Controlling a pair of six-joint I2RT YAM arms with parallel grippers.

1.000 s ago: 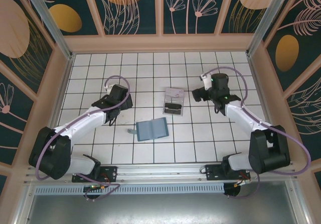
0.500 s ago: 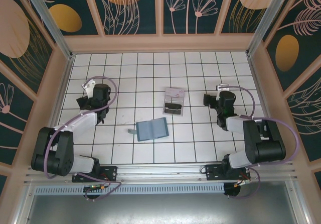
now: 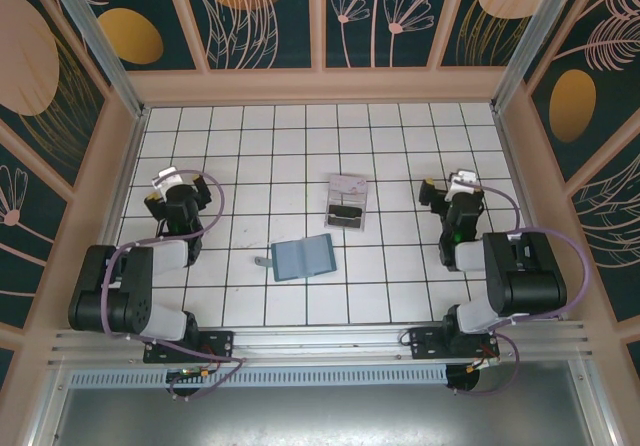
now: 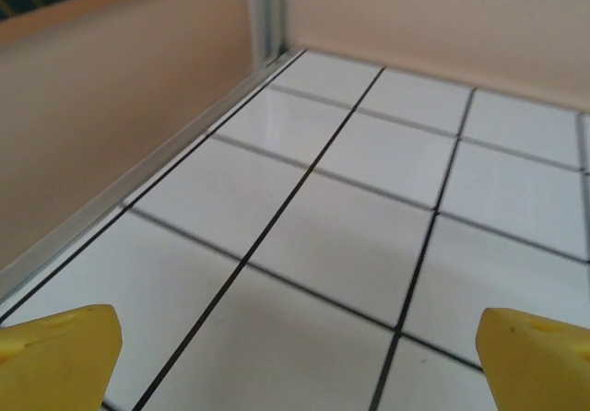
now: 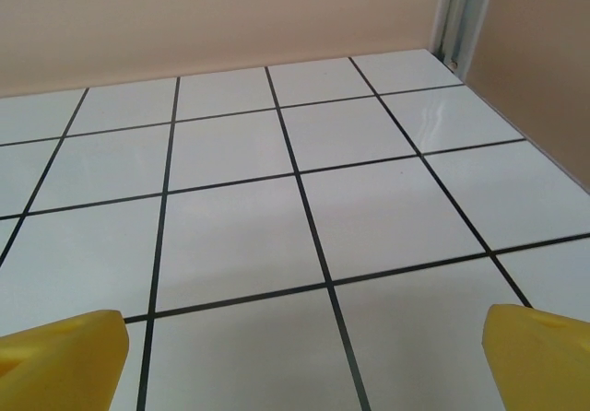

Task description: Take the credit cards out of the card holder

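Note:
The card holder [image 3: 303, 257] lies open on the white tiles at the centre, grey-blue inside up, its grey strap tab [image 3: 262, 261] at its left. The credit cards lie in the clear tray [image 3: 347, 202] behind it: the pale one [image 3: 349, 185] at the far end, the black one [image 3: 346, 213] at the near end. My left gripper [image 3: 172, 194] is folded back at the left side, far from the holder. Its yellow fingertips [image 4: 57, 356] stand wide apart over bare tile, open [image 4: 295, 365]. My right gripper [image 3: 456, 196] is folded back at the right, also open [image 5: 300, 360] and holding nothing.
Peach walls [image 3: 320, 86] ring the tiled floor on three sides. The left wall [image 4: 111, 98] is close to the left gripper. The right wall [image 5: 544, 70] is close to the right gripper. Both arm bases sit at the near rail [image 3: 320, 341].
Both arms have drawn back from the middle toward the side walls and folded over their bases. The card holder, the tray and the cards have not moved.

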